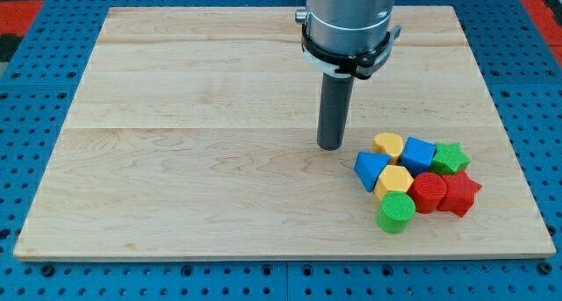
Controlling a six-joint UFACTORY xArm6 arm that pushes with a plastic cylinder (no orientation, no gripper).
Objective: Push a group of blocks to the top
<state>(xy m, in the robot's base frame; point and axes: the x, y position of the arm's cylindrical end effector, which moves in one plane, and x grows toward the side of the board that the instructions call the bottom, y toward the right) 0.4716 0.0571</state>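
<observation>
- A tight cluster of eight small blocks sits in the lower right part of a pale wooden board (219, 117).
- The cluster's long axis runs roughly from the view's upper right down to its lower left, from the green star block (450, 158) to the green cylinder (396, 212).
- Along the cluster's top edge sit a yellow block (388, 145), a blue block (418, 152) and the green star.
- Below them lie a blue wedge-like block (370, 169), a yellow hexagonal block (394, 180), a red cylinder (429, 192) and a red star block (461, 194).
- The blocks touch or nearly touch one another.
- Bare board stretches above the cluster to the view's top edge, and widely to the view's left; the board's right and bottom edges are near.
- The arm hangs upright from the view's top, its dark rod vertical.
- My tip (330, 146) rests on the board just left of the yellow block, apart from it.
- There are no fingers, only the rod.
</observation>
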